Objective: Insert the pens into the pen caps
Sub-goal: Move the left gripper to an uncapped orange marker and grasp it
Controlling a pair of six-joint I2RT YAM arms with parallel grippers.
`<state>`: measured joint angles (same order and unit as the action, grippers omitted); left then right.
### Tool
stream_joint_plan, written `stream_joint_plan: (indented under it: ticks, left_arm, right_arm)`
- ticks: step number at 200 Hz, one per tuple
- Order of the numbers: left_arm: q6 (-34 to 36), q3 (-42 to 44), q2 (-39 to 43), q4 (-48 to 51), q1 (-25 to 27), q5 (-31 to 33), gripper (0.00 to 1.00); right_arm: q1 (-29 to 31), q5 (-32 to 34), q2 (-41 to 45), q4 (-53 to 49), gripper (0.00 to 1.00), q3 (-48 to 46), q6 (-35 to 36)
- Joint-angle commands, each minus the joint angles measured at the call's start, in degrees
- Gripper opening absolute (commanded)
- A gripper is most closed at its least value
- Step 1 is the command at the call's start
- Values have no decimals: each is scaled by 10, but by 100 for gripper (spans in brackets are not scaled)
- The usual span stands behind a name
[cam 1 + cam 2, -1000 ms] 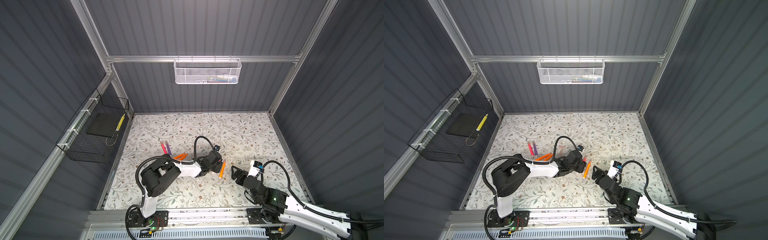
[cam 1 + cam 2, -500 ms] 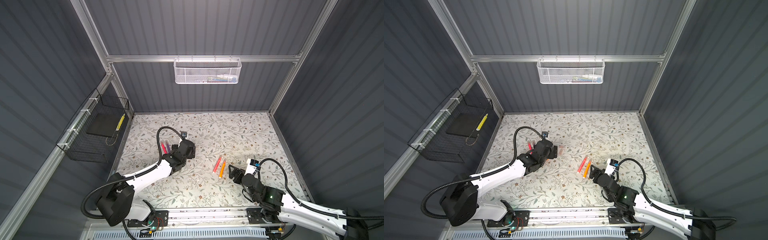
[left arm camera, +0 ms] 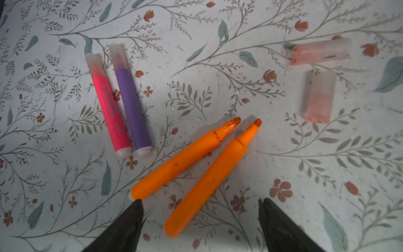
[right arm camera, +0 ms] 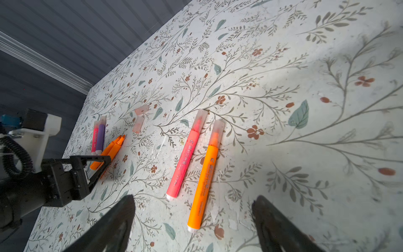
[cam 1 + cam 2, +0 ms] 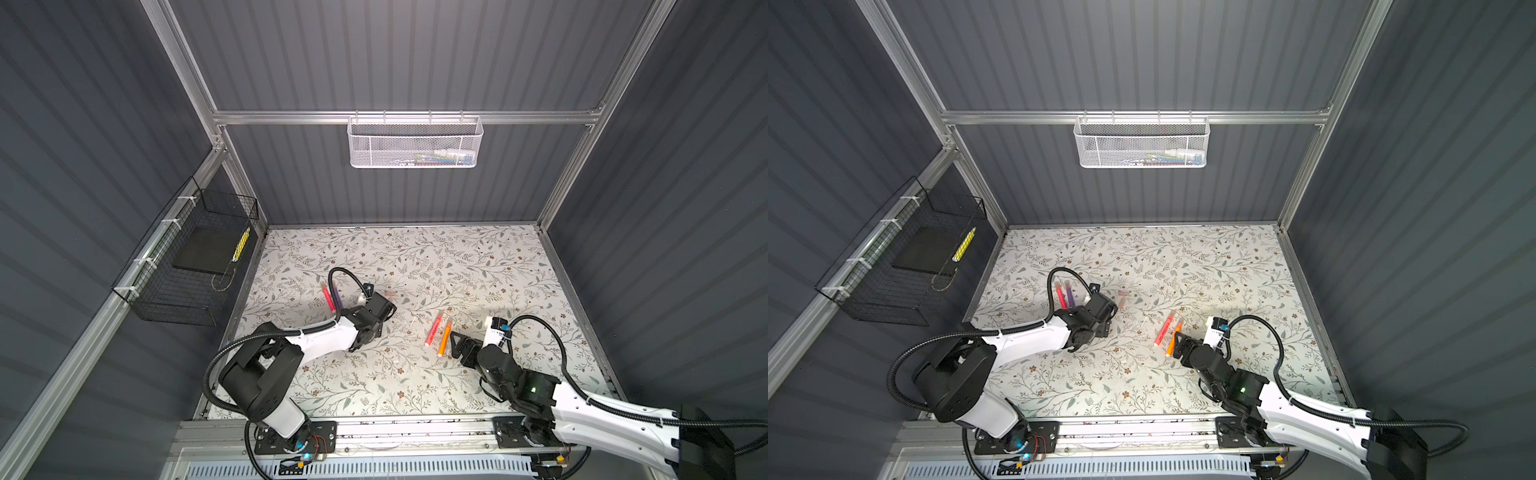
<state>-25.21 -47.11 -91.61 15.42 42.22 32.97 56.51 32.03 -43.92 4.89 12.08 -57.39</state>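
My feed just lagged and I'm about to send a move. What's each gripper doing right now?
Left gripper: open, holding nothing.
Right gripper: open, holding nothing.

We find a floral-patterned table (image 5: 457, 257) with everything on it lying flat, and we place it all from the capped purple pen (image 3: 130, 109). A capped pink pen (image 3: 109, 104) lies parallel and just beside it, while near its whitish end the nearer orange pen (image 3: 181, 161) and the farther orange pen (image 3: 209, 181), both uncapped, lie slanted and close together. Farther from the purple pen a pale cap (image 3: 320, 51) and a second cap (image 3: 318, 98) lie near each other at roughly a right angle, not touching, and well apart from it a salmon-pink pen (image 4: 185, 157) and a capped orange pen (image 4: 205, 181) lie side by side.
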Motion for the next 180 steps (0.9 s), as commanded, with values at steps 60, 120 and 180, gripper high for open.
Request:
stream_joint_plan:
  ticks: [60, 120, 180]
  left_arm:
    - [11, -42, -70, 9, -20, -96, 65]
    - [13, -33, -50, 19, -19, -171, 50]
    - [-6, 3, -3, 27, -20, -186, 40]
  right_arm:
    - [-12, -3, 18, -6, 88, 8, 5]
    - [-18, -8, 17, -1, 88, 6, 3]
    - [-20, -12, 16, 2, 89, 2, 0]
